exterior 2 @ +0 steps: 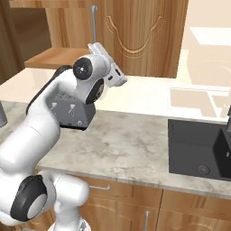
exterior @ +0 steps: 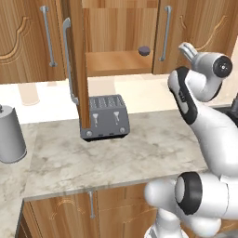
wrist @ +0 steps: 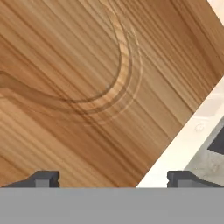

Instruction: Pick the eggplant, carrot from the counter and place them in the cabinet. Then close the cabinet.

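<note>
Now your wide-open gripper [wrist: 113,178] holds nothing; the small dark purple eggplant [exterior: 144,50], upper centre, looks light and smooth, so grasp its middle.

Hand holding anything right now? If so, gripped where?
Nothing held. The hand is open, its fingertips apart with bare cabinet door wood between them. The eggplant already sits on the cabinet shelf.

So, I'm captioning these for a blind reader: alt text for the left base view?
An open wall cabinet holds a small dark eggplant on its shelf. A grey toaster sits on the marbled counter below, with the white arm at right.
</note>
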You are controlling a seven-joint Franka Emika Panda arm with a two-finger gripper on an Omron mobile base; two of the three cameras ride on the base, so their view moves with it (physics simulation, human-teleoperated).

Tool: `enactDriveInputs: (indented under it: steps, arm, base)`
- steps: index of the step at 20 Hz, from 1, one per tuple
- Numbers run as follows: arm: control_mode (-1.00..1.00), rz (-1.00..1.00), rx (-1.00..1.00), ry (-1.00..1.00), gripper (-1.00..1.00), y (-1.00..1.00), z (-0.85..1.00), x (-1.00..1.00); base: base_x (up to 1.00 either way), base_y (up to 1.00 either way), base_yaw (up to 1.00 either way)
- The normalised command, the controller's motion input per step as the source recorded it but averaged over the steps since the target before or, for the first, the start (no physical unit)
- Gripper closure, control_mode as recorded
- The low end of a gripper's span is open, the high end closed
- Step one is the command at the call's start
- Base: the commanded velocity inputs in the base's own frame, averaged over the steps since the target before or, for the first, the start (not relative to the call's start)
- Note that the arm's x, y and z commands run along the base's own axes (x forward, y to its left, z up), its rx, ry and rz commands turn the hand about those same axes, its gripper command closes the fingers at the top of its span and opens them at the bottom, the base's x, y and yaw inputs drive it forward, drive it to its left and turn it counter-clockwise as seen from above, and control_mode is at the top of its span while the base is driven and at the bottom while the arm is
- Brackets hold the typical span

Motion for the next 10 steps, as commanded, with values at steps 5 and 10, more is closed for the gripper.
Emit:
enactDriveInputs:
  steps: [5,10]
  arm:
    - [-1.0,0.0,0.01,0.24,-1.0,0.09,0.57,-1.0]
    - [-1.0,0.0,-0.01,0.15,-1.0,0.61,0.06,-1.0]
  base:
    - [0.0,0.0,0.0]
    - [0.0,0.0,0.0]
